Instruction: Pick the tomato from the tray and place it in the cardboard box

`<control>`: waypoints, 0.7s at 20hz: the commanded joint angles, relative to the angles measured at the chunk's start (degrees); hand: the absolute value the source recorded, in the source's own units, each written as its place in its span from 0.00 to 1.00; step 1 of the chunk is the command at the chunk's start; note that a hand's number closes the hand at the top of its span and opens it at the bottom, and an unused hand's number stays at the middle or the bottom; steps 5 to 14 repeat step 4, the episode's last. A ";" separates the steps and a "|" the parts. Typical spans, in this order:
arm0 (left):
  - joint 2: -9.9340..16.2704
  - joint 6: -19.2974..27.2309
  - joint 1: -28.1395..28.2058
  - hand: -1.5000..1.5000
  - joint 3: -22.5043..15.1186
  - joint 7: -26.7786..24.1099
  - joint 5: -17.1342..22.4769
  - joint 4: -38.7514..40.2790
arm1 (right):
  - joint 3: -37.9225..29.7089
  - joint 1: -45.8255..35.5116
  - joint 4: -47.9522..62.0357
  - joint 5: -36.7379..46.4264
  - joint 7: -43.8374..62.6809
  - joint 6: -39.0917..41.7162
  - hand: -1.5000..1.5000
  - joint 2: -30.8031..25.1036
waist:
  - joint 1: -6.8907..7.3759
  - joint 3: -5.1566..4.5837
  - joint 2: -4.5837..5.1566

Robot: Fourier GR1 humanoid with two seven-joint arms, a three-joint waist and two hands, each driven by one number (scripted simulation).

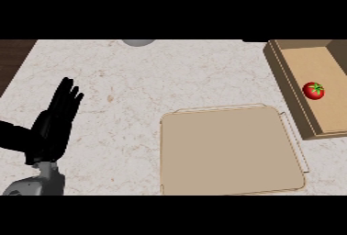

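Resting inside the cardboard box [325,98] at the right edge of the head view, the tomato [313,90] lies on the box's brown floor, close to the box's left wall and roughly midway along its length. It is red and nearly round, so it has no clear long axis; its green stem cap shows on the upper right of its face, turned up and slightly toward the far right. The box itself is long from near to far, its far end tilted a little to the left, and its right side runs out of the picture.

Just left of the box, the tray [230,151] lies flat on the desk [136,78], a tan rounded rectangle with a thin raised rim; its near edge reaches the lower limit of the scene. Nothing sits on the tray's surface. The tray's right rim is near the box's left wall without clearly touching it.

At the left side, the left hand [58,117] stands with its fingers straight and up, held together and apart from every object, its grey forearm entering from the lower left corner. It is well apart from the tray and the box, holding nothing. The right hand does not show anywhere.

A small grey rounded object [138,42] peeks in at the far edge of the pale speckled desk; what it is cannot be told. A dark wooden strip [13,59] borders the desk at the far left.
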 commanded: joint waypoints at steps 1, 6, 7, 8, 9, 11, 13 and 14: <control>1.72 -1.27 -2.58 0.50 2.59 -0.51 1.78 2.96 | -0.73 4.15 -0.02 -3.30 -3.44 2.58 0.00 -2.06 | -0.37 -0.03 -0.05; 0.16 -0.65 -0.27 0.50 -0.15 0.32 0.27 0.31 | -0.65 6.45 0.95 -5.02 -4.09 3.76 0.00 -3.84 | -0.21 -0.01 -0.08; 0.16 -0.65 -0.27 0.50 -0.15 0.32 0.27 0.31 | -0.65 6.45 0.95 -5.02 -4.09 3.76 0.00 -3.84 | -0.21 -0.01 -0.08; 0.16 -0.65 -0.27 0.50 -0.15 0.32 0.27 0.31 | -0.65 6.45 0.95 -5.02 -4.09 3.76 0.00 -3.84 | -0.21 -0.01 -0.08; 0.16 -0.65 -0.27 0.50 -0.15 0.32 0.27 0.31 | -0.65 6.45 0.95 -5.02 -4.09 3.76 0.00 -3.84 | -0.21 -0.01 -0.08; 0.16 -0.65 -0.27 0.50 -0.15 0.32 0.27 0.31 | -0.65 6.45 0.95 -5.02 -4.09 3.76 0.00 -3.84 | -0.21 -0.01 -0.08; 0.16 -0.65 -0.27 0.50 -0.15 0.32 0.27 0.31 | -0.65 6.45 0.95 -5.02 -4.09 3.76 0.00 -3.84 | -0.21 -0.01 -0.08; 0.16 -0.65 -0.27 0.50 -0.15 0.32 0.27 0.31 | -0.65 6.45 0.95 -5.02 -4.09 3.76 0.00 -3.84 | -0.21 -0.01 -0.08</control>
